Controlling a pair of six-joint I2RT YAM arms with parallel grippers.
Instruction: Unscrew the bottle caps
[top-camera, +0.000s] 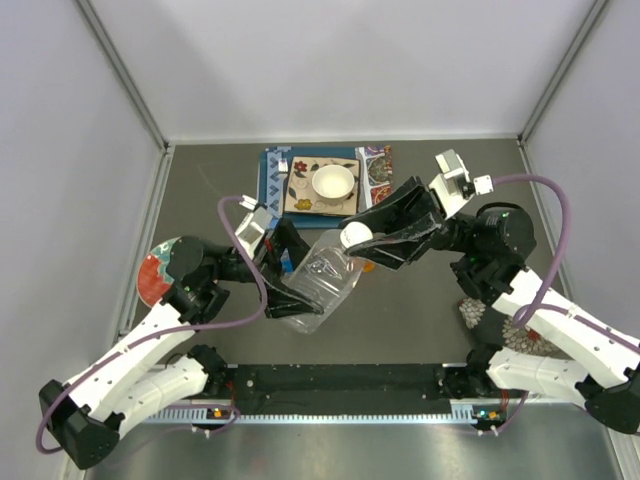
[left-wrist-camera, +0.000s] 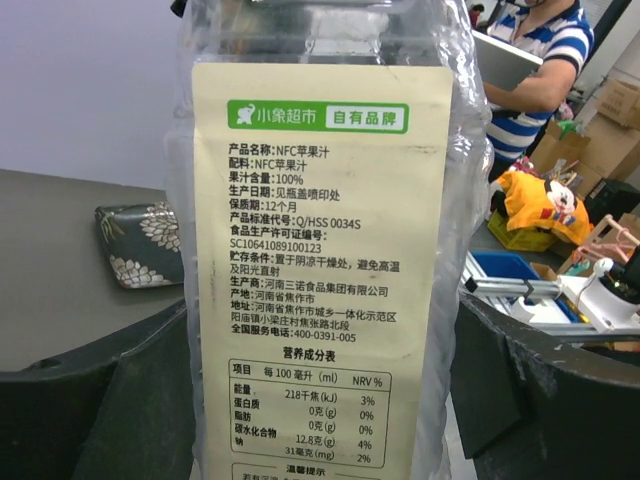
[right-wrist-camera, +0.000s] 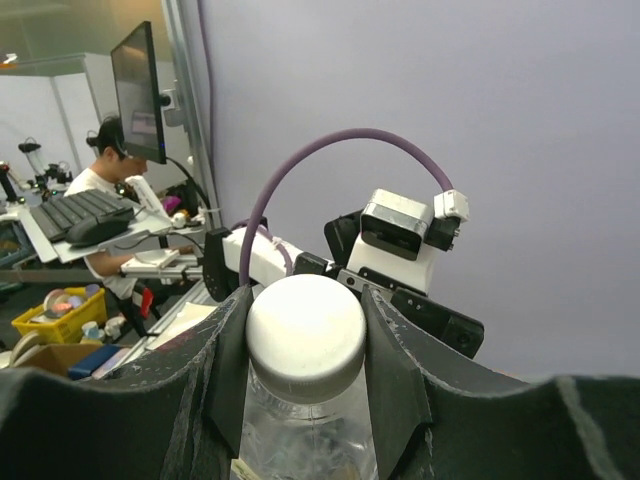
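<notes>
Left gripper (top-camera: 288, 268) closing around clear bottle (top-camera: 318, 282), bottle tilted between the arms. Right gripper (right-wrist-camera: 305, 345) closed around white cap (right-wrist-camera: 305, 333), pads touching both sides. Cap seems seated on neck; thread seam hidden.

**Reporter:** What lies on the dark grey worktop (top-camera: 420, 300)?
**Photographer:** At the far middle, a cluster of overlapping patterned mats (top-camera: 300, 195). By the left edge, a round plate (top-camera: 158, 268), red and teal, partly hidden by the left arm. Beside the right arm, a dark speckled cloth (top-camera: 472, 312).
**Reporter:** Touching?
**Photographer:** No, all three are well apart.
</notes>
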